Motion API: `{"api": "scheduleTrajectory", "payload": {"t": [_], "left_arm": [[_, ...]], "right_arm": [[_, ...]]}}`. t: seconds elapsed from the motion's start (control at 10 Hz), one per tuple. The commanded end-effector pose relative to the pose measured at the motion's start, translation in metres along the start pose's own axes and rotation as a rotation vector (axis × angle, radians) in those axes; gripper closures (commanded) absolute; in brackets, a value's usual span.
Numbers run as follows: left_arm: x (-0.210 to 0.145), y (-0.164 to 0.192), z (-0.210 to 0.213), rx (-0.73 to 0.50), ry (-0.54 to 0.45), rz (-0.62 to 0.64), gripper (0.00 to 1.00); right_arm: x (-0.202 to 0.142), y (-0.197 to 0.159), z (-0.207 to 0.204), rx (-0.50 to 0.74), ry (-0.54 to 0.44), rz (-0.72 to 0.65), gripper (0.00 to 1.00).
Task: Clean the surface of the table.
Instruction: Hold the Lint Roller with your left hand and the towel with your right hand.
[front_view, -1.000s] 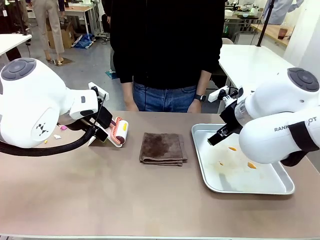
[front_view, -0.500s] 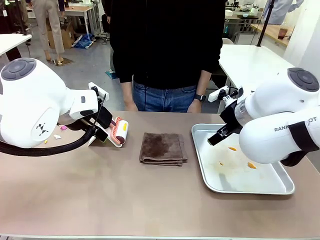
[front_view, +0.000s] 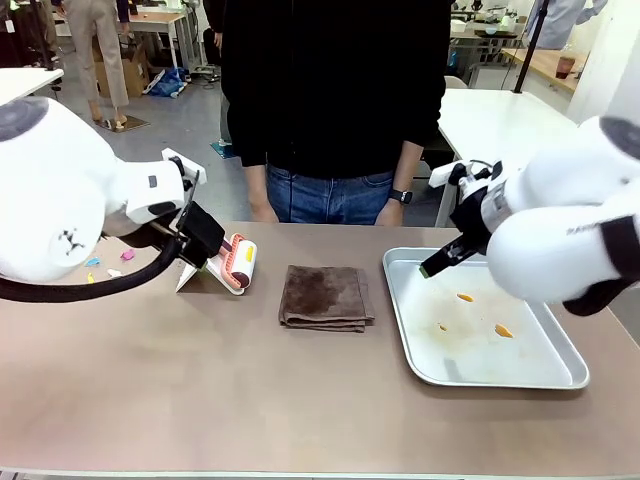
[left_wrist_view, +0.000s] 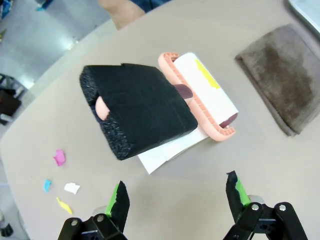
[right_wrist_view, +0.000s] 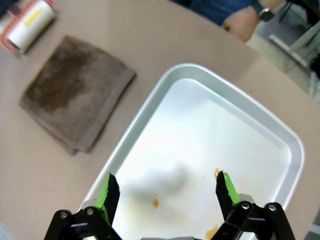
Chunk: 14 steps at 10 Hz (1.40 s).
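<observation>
Both arms have shifted since a second ago — left gripper (left_wrist_view: 177, 192) over the lint roller (left_wrist_view: 207, 97), right gripper (right_wrist_view: 165, 192) over the metal tray (right_wrist_view: 292, 150), both jaws wide and empty — cleaning of the table (front_view: 250, 400) not yet begun.

Folded brown cloth (front_view: 326, 297), pink-framed lint roller (front_view: 240, 263), metal tray (front_view: 530, 355) holding orange crumbs (front_view: 465, 297), coloured paper scraps (left_wrist_view: 59, 157)

Taupe table (front_view: 200, 400), brown cloth (front_view: 325, 297)

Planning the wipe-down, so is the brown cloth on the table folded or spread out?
Folded. The brown cloth lies as a compact square on the table, with stacked layers showing along its near edge.
</observation>
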<state>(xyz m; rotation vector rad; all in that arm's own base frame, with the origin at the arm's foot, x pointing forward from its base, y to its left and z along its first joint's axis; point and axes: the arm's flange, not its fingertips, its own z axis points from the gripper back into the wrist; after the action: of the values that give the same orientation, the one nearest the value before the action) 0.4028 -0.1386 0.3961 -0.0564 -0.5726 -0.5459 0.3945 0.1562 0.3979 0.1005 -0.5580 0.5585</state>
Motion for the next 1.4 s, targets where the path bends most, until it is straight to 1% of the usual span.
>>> {"api": "scheduleTrajectory", "payload": {"t": [0.0,0.1,0.2,0.3,0.4,0.5,0.6,0.7,0.8,0.9,1.0,1.1,1.2,1.3], "left_arm": [[-0.023,0.015,0.047,-0.108,-0.034,0.004,0.00],[-0.030,0.025,0.070,-0.158,-0.060,0.029,0.00],[-0.038,0.037,0.090,-0.207,-0.068,0.055,0.00],[-0.053,0.057,0.107,-0.223,-0.066,0.123,0.00],[-0.068,0.076,0.117,-0.339,-0.105,0.123,0.00],[-0.089,0.100,0.122,-0.438,-0.156,0.160,0.00],[-0.110,0.126,0.124,-0.563,-0.215,0.174,0.00],[-0.137,0.158,0.118,-0.680,-0.268,0.204,0.00],[-0.155,0.178,0.111,-0.757,-0.317,0.249,0.00],[-0.160,0.182,0.106,-0.814,-0.361,0.287,0.00],[-0.164,0.184,0.102,-0.851,-0.420,0.338,0.00],[-0.175,0.189,0.100,-0.884,-0.491,0.365,0.00],[-0.183,0.190,0.098,-0.889,-0.550,0.401,0.00],[-0.186,0.185,0.095,-0.891,-0.578,0.438,0.00]], "right_arm": [[0.010,-0.018,0.049,0.095,0.073,-0.094,0.00],[0.010,-0.021,0.071,0.106,0.112,-0.166,0.00],[0.007,-0.024,0.093,0.159,0.112,-0.216,0.00],[-0.001,-0.027,0.116,0.207,0.110,-0.287,0.00],[-0.016,-0.028,0.137,0.324,0.066,-0.294,0.00],[-0.035,-0.032,0.155,0.388,0.031,-0.341,0.00],[-0.058,-0.042,0.170,0.445,-0.017,-0.408,0.00],[-0.085,-0.067,0.178,0.534,-0.084,-0.504,0.00],[-0.110,-0.092,0.182,0.604,-0.135,-0.592,0.00],[-0.130,-0.119,0.185,0.643,-0.172,-0.666,0.00],[-0.144,-0.141,0.183,0.666,-0.186,-0.723,0.00],[-0.157,-0.164,0.178,0.701,-0.208,-0.766,0.00],[-0.166,-0.185,0.168,0.718,-0.199,-0.805,0.00],[-0.176,-0.208,0.151,0.791,-0.206,-0.859,0.00]]}}
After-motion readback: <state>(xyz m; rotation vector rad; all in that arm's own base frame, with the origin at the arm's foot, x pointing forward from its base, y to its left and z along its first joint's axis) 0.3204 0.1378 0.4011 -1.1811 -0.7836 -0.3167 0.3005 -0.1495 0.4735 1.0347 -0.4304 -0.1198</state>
